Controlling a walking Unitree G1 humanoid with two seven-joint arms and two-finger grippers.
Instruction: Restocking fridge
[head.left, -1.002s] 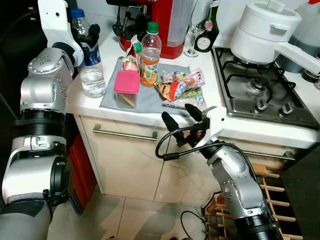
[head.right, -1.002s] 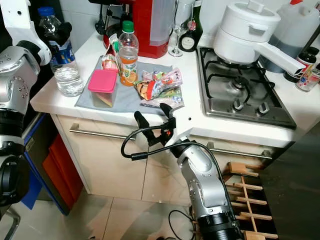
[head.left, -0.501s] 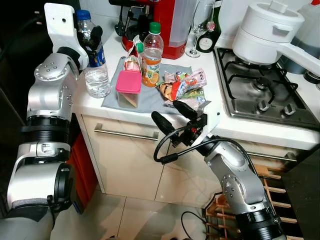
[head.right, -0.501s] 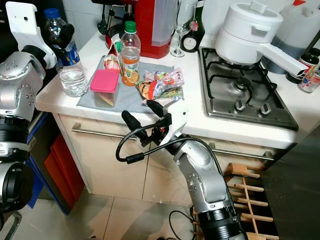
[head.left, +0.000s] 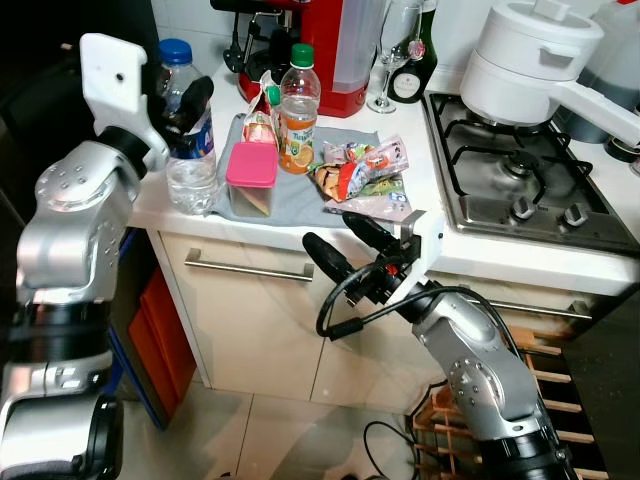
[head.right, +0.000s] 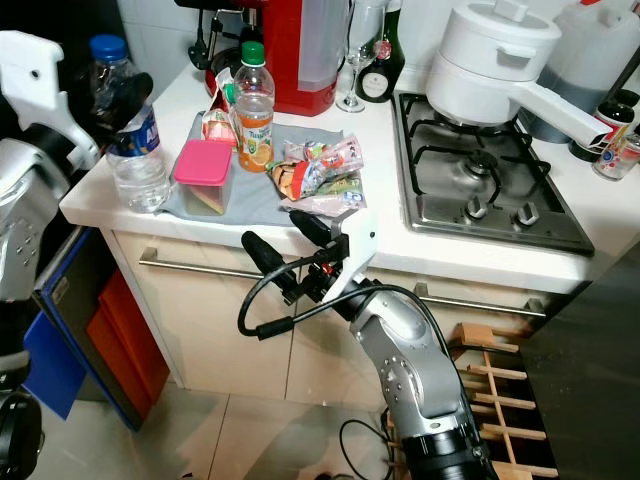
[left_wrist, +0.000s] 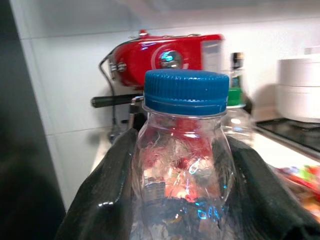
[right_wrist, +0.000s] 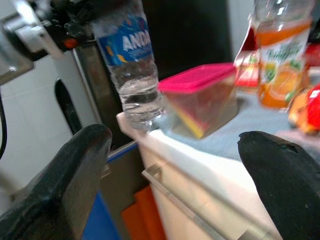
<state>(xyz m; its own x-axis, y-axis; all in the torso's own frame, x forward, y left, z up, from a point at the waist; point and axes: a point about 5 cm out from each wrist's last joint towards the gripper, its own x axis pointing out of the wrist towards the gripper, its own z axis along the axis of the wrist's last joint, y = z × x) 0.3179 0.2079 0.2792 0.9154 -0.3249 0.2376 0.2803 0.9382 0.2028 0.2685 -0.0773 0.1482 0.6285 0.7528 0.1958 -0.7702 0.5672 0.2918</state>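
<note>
Right eye view, near field: right tool (head.right: 283, 243) hangs just off the front edge of the white bench (head.right: 400, 250), slightly above its top, its long black fingers spread well apart and holding nothing; a black cable loops beneath it, in front of the cream drawer with the steel bar handle (head.right: 190, 268). On the bench, further in: grey cloth (head.right: 250, 200) carrying a pink-lidded clear plastic box (head.right: 205, 175), a heap of bright snack packets (head.right: 315, 170), and a green-capped orange juice bottle (head.right: 256, 105). At the bench's left corner, left tool (head.left: 182, 108) is clamped round the upper part of a clear water bottle with blue cap and blue label (head.left: 190, 130); left wrist view shows black fingers (left_wrist: 260, 195) pressed to both sides below the cap. Whether the base is on the bench or just lifted, cannot tell. Far field: red coffee machine (head.right: 300, 50), wine glass (head.right: 358, 50), white lidded pot (head.right: 490, 60) on the steel gas hob (head.right: 480, 180). Risks, as judged: grip sits high on a smooth, part-filled bottle, so it could swing or slip when carried; it stands near the corner and close beside the pink box, so a sideways move could knock either.
</note>
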